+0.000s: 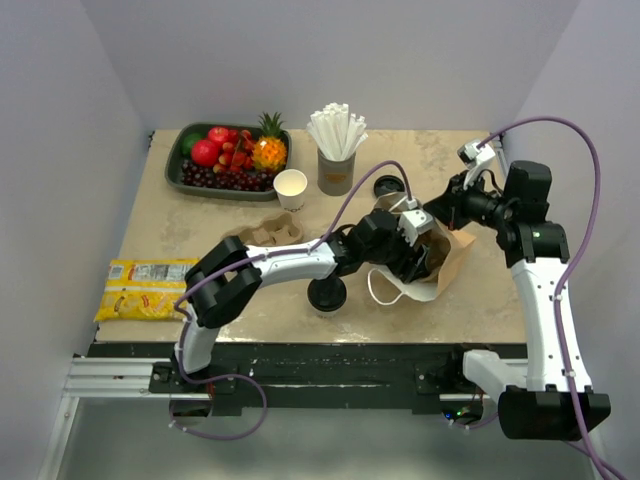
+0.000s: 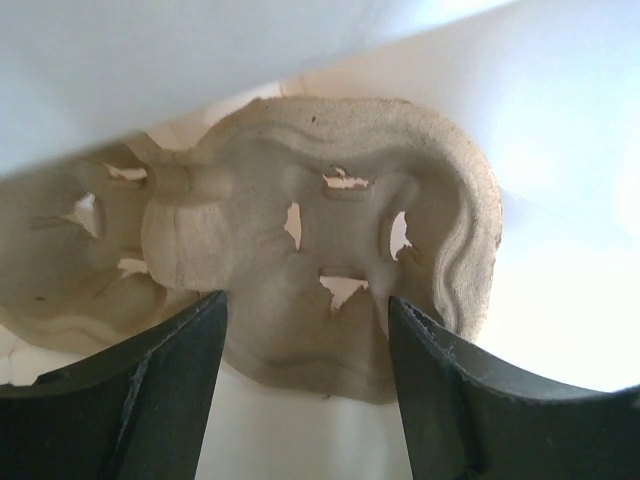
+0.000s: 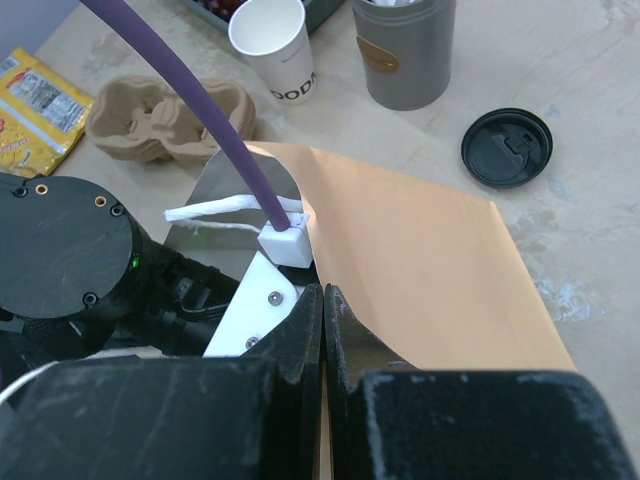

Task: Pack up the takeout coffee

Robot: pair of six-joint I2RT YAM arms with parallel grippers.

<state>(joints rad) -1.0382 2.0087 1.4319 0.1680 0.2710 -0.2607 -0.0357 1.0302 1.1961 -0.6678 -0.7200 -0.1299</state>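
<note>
Position of takeout coffee (image 1: 327,293): upright and lidded on the worktop (image 1: 470,290) towards the near edge, outside the paper bag (image 3: 420,260), just beside the left forearm (image 1: 290,262). Left hand (image 2: 305,305) is sunk into the bag, jaws spread wide over a pulp carrier (image 2: 240,200); no grip on it can be made out. Right hand (image 3: 323,300) is pinched closed on the bag's upper lip, by which the mouth is held up.

Risks judged:
- cup clipped and tipped by the forearm on withdrawal
- carrier snagged and dragged out by a fingertip
- lip slipped from the pinch, mouth collapsed
</note>
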